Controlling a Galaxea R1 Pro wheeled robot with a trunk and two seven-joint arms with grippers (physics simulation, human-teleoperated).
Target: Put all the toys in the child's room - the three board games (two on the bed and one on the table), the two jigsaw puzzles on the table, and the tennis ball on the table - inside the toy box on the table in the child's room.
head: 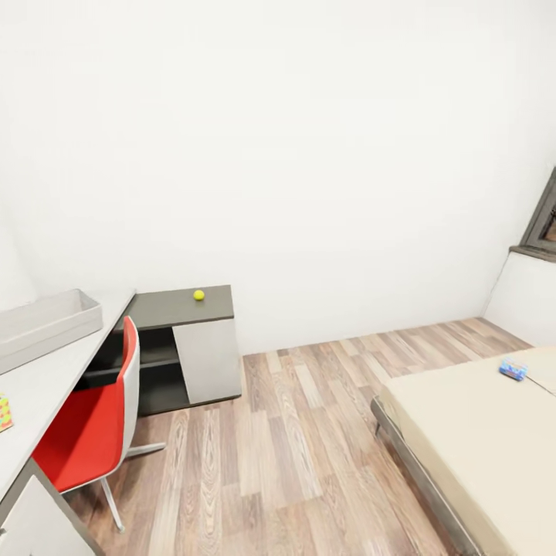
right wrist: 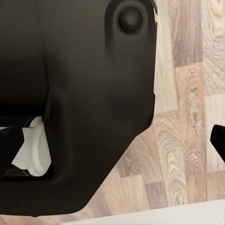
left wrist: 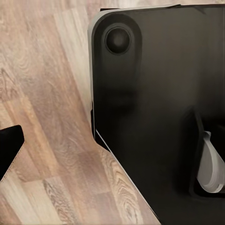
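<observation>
No toys look put away yet: the toy box (head: 46, 320) on the tabletop (head: 46, 386) looks empty. The tennis ball (head: 198, 294) sits on the dark part, a puzzle (head: 5, 411) near the edge, a blue game (head: 513, 369) on the bed (head: 479, 432). Whether the jaws are apart or pressed together cannot be told.

Black robot base (left wrist: 154, 108) — pale wheel (left wrist: 211, 164) — over wood-plank floor (left wrist: 42, 93).
</observation>
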